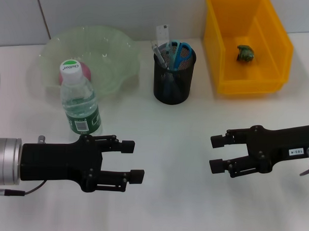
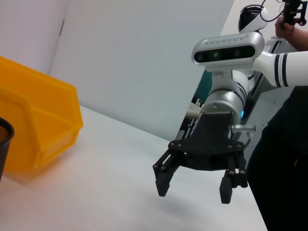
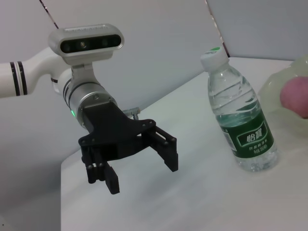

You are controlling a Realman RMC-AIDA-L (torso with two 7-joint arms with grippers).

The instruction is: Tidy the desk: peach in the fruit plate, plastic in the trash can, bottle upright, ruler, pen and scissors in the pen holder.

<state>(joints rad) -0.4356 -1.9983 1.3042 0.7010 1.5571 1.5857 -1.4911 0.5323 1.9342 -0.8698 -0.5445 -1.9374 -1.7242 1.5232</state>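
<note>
The bottle (image 1: 81, 104), green-labelled with Chinese characters, stands upright at left on the white surface (image 1: 179, 147). Left claw (image 1: 135, 160) and right claw (image 1: 217, 153) hang released, empty.

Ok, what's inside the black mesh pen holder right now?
The pen holder holds blue-handled scissors, a clear ruler and a slim pen-like item, all sticking out at the top. Their lower ends are hidden by the mesh, so anything beneath cannot be seen.
</note>
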